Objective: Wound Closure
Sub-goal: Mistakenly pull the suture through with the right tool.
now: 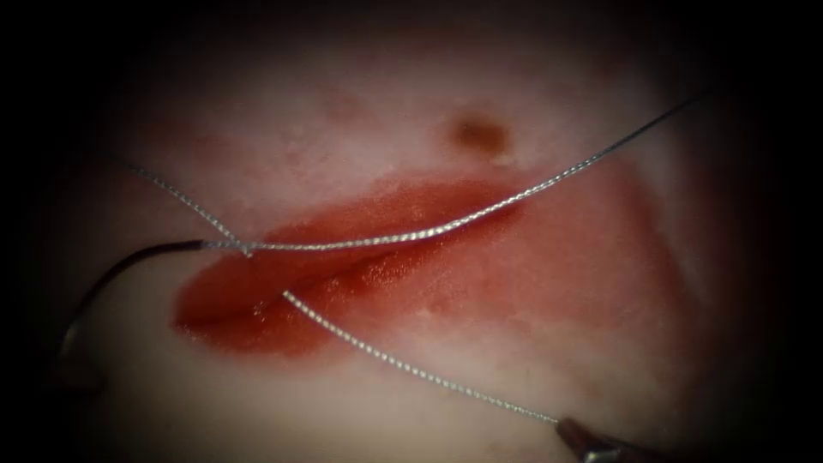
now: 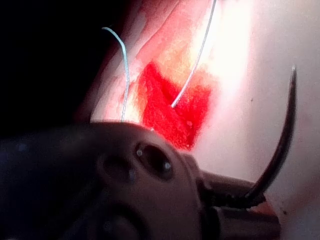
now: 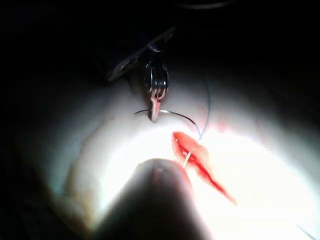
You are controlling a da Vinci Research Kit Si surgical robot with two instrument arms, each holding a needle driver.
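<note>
Left of cut [image 1: 343,266], needle [image 1: 111,274] in left tool [image 2: 235,200]

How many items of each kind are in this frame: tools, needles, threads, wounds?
Needle-driver grippers: 2, the left gripper holding the dark curved steel needle near its tip end, left of the cut and out of the tissue; the right gripper holding the thread.
Curved needles: 1
Silver braided thread: 1
Red open cut in the pale pork tissue: 1
Total: 5
</note>
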